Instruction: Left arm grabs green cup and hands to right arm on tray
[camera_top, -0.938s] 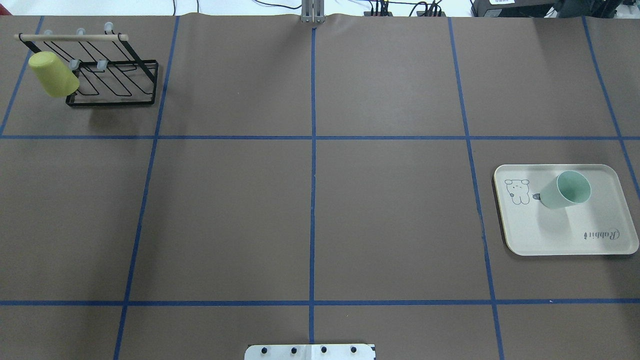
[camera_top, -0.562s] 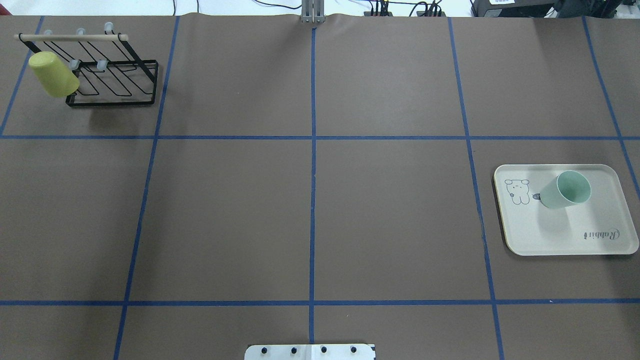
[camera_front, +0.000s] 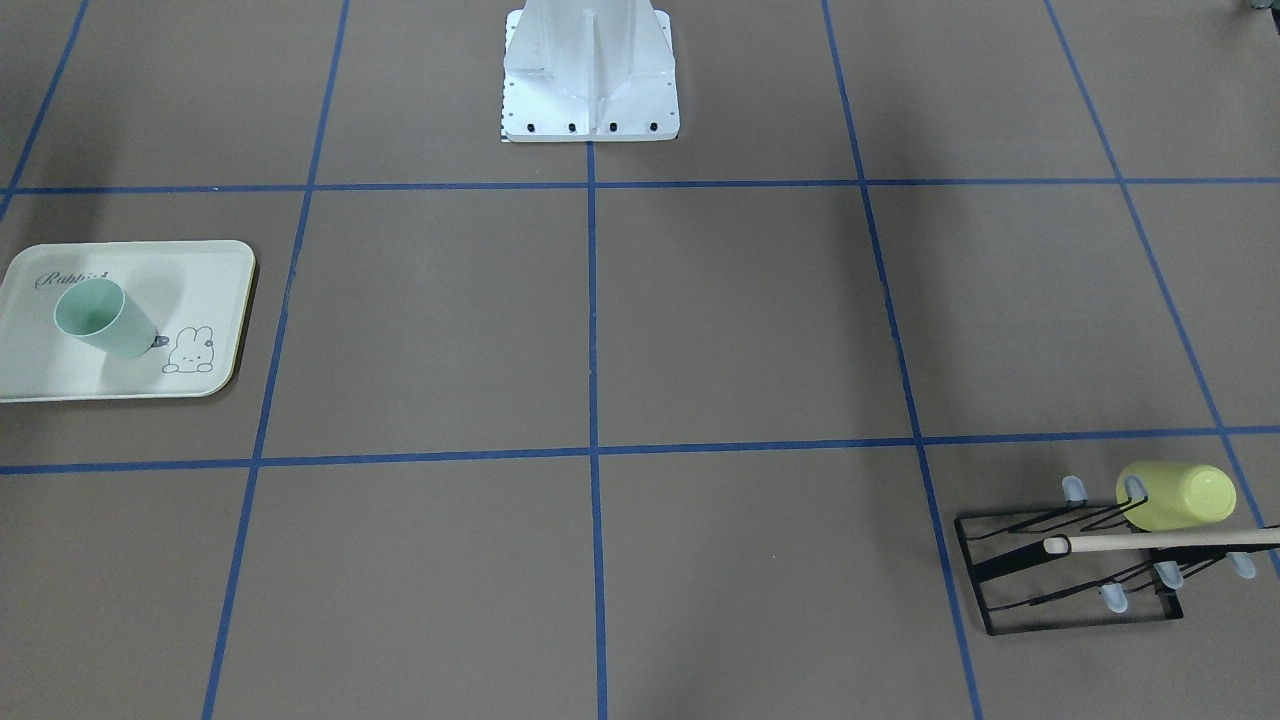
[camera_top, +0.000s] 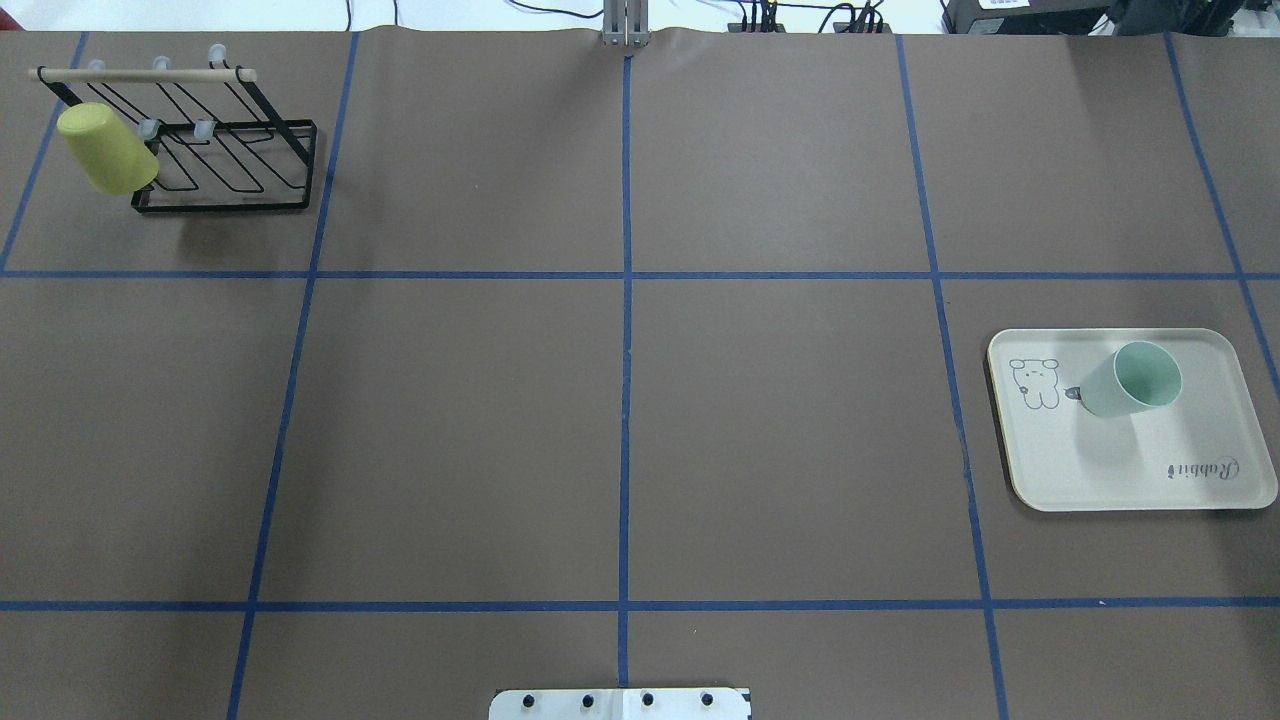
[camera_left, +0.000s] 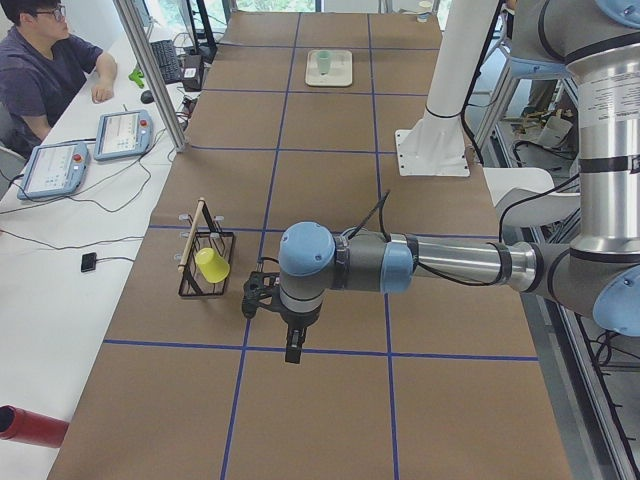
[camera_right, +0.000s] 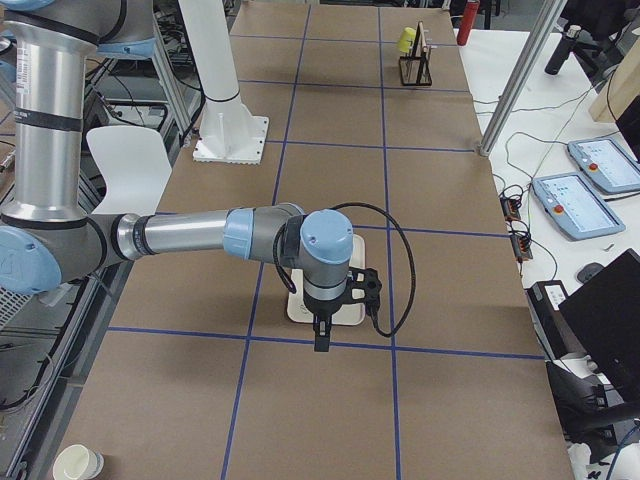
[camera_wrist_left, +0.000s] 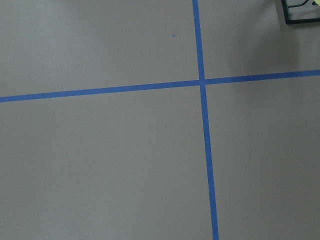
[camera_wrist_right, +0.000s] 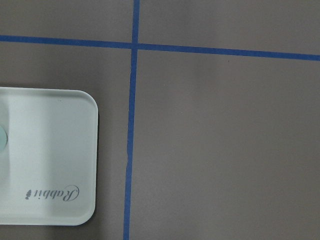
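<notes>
Left arm (near arm in the exterior left view): forearm stretched out roughly level over the table, wrist turned down, left gripper pointing straight down above the surface, near the rack but apart from it. Its wrist camera looks onto a blue tape crossing, with a corner of the rack at the top right. Cannot tell whether its fingers are apart or together. Right arm (near arm in the exterior right view): same pose, forearm level, right gripper pointing down over bare table short of the near edge of the tray. Finger state likewise cannot be told, and it holds nothing visible. Green cup stands upright on the tray, long axis vertical, mouth up, base just beside the bunny drawing, with the "Rabbit" script on its other side. Both grippers are clear of it. Count on table: three cups, one white, one green and one yellow-green cup, the latter hung tilted on the end of the rack; one tray; one rack; two arms.
</notes>
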